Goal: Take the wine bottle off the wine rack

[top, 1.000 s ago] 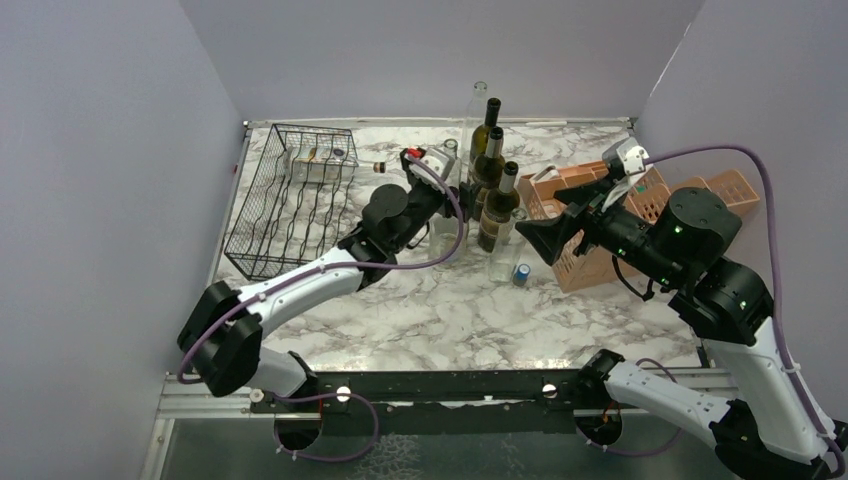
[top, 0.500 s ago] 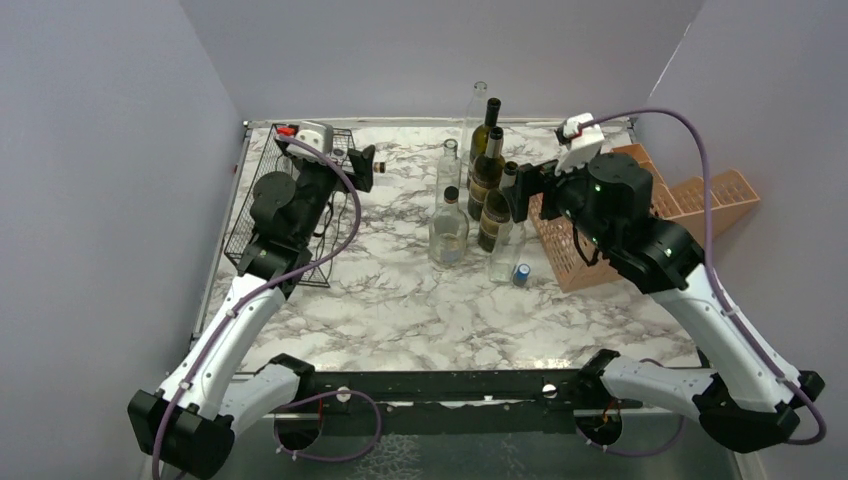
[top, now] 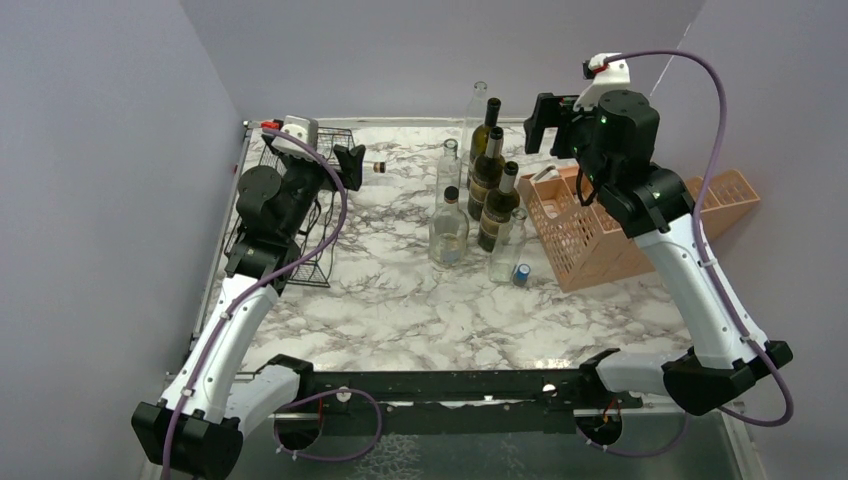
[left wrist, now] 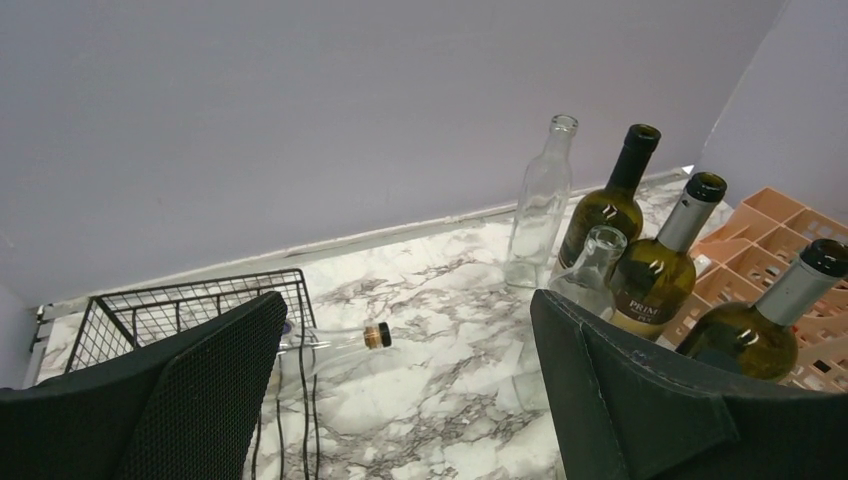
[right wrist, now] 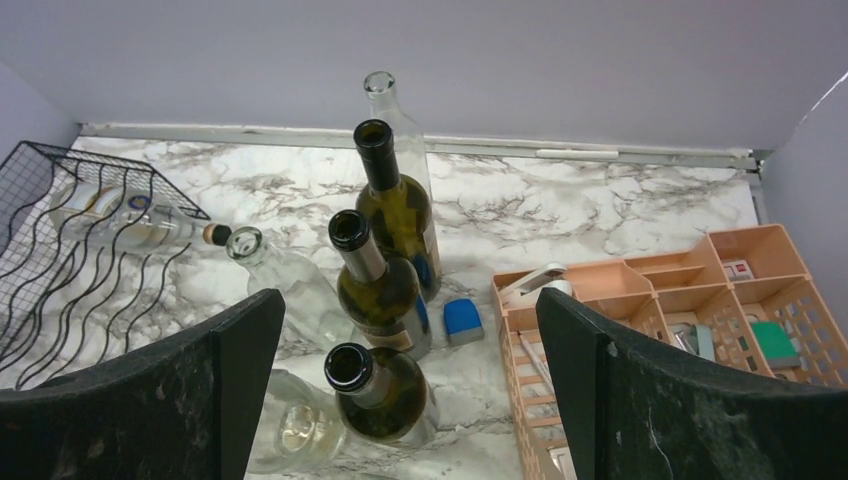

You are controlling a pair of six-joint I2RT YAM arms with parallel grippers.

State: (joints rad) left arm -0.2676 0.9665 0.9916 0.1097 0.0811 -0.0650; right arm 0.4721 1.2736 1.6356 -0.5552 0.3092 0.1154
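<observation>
Above the rack (left wrist: 150,305), the left gripper (left wrist: 408,300) is being held fingers apart, likely being lined up on the bottle (left wrist: 335,340) lying in the rack, neck poking out, a lower-and-clamp being needed next; right gripper (right wrist: 408,300), also apart, moving.

Inventory by count, bench (top: 420,310) contents.
Wine rack (right wrist: 60,270): 1, black wire. Wine bottle (left wrist: 340,340) lying in it: 1, clear glass, brown cap. Standing dark green bottles (right wrist: 395,215) (right wrist: 380,295) (right wrist: 385,400): 3, all uncorked. Standing clear bottles: 4, namely a tall one at the back (left wrist: 540,210), one left of the green group (right wrist: 285,285), one dark-capped (top: 448,235), and one faint by the crate (top: 508,252). Small blue object (top: 521,272): 1. Salmon crate (top: 590,240): 1 certain; whether the far section is a second cannot be told.
</observation>
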